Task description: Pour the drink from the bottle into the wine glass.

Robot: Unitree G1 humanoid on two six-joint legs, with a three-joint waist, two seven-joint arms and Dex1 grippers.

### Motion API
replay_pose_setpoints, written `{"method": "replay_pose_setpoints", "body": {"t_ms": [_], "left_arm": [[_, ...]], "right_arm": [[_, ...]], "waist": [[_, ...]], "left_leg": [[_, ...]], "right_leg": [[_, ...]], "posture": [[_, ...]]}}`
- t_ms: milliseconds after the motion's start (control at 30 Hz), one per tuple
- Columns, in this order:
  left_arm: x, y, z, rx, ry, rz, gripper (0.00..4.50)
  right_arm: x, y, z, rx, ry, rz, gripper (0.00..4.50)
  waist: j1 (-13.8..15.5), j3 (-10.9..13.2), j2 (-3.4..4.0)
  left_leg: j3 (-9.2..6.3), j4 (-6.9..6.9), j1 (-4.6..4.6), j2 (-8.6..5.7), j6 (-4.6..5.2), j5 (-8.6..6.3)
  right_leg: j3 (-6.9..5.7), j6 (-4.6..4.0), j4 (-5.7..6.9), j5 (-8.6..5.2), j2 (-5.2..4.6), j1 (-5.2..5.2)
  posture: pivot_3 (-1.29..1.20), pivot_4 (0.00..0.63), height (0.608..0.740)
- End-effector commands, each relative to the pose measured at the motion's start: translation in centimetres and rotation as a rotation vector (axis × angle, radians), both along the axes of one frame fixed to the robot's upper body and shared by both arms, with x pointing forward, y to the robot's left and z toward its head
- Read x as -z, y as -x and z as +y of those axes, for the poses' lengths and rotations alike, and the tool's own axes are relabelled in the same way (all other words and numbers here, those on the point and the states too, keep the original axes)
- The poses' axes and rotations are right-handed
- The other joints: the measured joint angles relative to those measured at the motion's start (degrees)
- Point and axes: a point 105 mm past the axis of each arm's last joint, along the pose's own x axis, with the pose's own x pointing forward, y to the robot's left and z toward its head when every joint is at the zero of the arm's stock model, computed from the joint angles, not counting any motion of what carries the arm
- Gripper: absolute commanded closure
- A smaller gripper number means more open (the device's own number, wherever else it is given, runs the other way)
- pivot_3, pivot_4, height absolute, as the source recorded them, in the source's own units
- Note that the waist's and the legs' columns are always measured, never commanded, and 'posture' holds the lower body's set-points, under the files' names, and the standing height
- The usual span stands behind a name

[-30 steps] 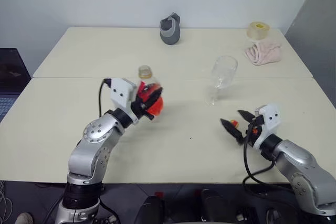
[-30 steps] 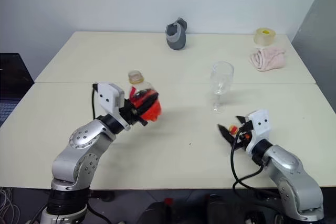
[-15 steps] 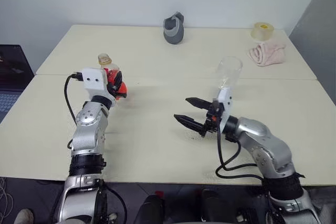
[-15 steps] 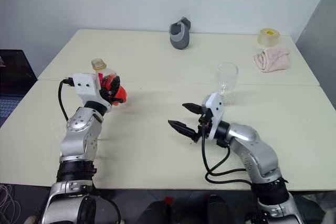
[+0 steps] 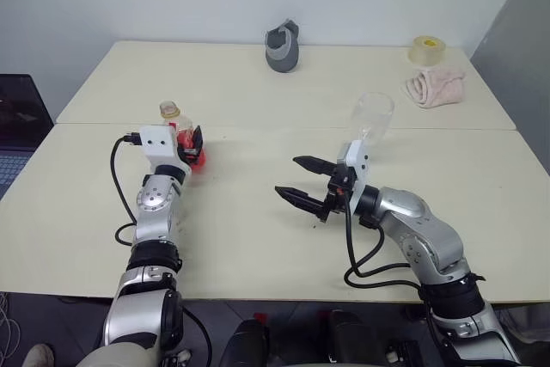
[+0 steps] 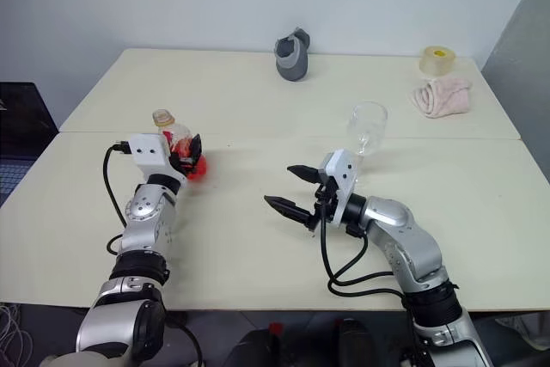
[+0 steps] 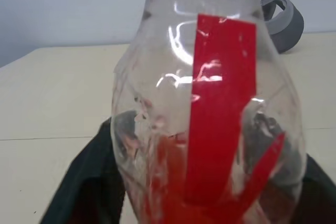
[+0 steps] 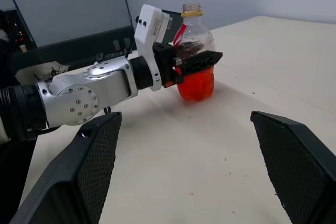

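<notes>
Standing upright on counter (image 5: pixel 258 238) at left: bottle (image 8: pixel 195 56), red drink (image 8: pixel 196 83) in lower body, yellow ring on open neck. Left gripper (image 8: pixel 202 60) fingers flank bottle; whether clamped or loosened, cannot tell. Right gripper (image 5: pixel 302 180) near centre, fingers spread wide, empty. Wine glass (image 5: pixel 371 121) just behind right wrist, upright, empty.

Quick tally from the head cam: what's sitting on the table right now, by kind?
Bottle: 1
Wine glass: 1
Grey holder: 1
Tape roll: 1
Pink cloth: 1
Total: 5
</notes>
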Motion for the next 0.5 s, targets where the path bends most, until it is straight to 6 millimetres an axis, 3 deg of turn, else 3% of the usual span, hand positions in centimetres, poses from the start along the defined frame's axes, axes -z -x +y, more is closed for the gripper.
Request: {"method": "replay_pose_setpoints", "body": {"t_ms": [33,67,500], "left_arm": [[-1.4,0.5,0.8,-0.011,-0.008,-0.05,0.27],[-1.2,0.8,0.9,-0.013,-0.001,-0.047,0.04],[-0.4,7.4,-0.2,0.039,0.014,0.048,0.04]], "right_arm": [[-1.0,0.1,-0.2,0.005,-0.009,-0.062,0.28],[-0.8,0.1,-0.3,0.005,-0.002,-0.063,0.28],[0.3,1.1,-1.4,0.03,-0.001,-0.03,0.28]], "waist": [[-0.02,0.0,0.0],[-0.03,0.0,0.0],[0.02,-0.02,0.01]], "left_leg": [[-0.03,0.0,0.0,0.0,0.0,0.0],[-0.05,0.0,0.0,-0.01,0.0,0.0],[-0.18,0.0,-0.01,0.38,0.16,-0.09]], "right_leg": [[-0.01,0.0,0.0,0.0,0.0,0.0],[-0.01,0.0,0.0,0.0,0.0,0.0],[-0.01,0.0,-0.01,0.0,-0.05,0.04]], "posture": [[0.0,0.15,0.74],[0.0,0.15,0.74],[0.0,0.15,0.74]]}}
